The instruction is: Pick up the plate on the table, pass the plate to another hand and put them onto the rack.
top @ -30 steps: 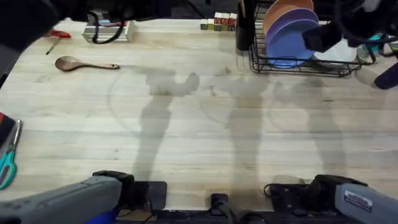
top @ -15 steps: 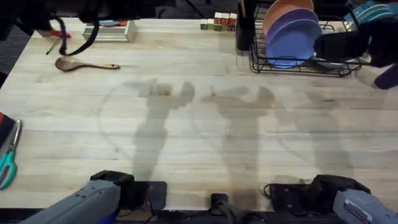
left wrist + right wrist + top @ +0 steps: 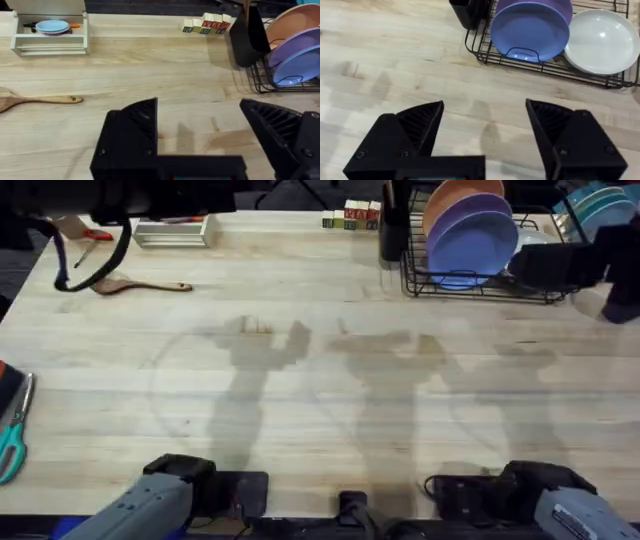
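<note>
Both arm shadows shifted on the table (image 3: 330,410).

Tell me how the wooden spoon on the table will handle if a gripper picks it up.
The wooden spoon looks rigid, so probably no flopping. Its thin handle lies flat on the table, likely awkward to pinch. The broad bowl may make it tip bowl-down if gripped at the handle's end.

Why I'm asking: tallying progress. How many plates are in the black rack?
4: the orange plate rearmost, the lavender plate next, the blue plate in front, and a white plate beside the blue one. More may be hidden behind.
</note>
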{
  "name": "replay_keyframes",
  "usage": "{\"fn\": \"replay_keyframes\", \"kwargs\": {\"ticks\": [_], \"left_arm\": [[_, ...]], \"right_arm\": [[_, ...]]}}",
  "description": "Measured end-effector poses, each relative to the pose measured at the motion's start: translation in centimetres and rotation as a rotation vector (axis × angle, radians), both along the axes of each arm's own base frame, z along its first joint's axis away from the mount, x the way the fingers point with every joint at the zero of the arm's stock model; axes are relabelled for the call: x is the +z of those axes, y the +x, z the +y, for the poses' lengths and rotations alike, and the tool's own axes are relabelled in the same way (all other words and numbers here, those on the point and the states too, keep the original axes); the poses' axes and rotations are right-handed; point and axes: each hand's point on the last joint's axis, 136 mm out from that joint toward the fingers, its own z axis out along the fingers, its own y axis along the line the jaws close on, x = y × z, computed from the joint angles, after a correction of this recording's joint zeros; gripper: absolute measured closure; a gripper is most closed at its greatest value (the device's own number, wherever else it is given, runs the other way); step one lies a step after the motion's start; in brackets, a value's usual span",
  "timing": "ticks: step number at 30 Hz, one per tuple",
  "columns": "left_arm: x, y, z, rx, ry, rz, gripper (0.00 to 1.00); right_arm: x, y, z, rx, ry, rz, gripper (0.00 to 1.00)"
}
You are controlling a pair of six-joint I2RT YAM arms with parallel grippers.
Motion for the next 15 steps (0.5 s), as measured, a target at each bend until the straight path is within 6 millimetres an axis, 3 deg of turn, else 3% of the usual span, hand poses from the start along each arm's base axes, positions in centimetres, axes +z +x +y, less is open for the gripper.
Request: {"fn": "replay_keyframes", "kwargs": {"ticks": [15], "left_arm": [[-0.62, -0.40, 0.05, 0.000, 0.004, 0.030, 0.007]], "right_arm": [[-0.04, -0.03, 0.00, -0.007, 0.009, 0.004, 0.006]]}}
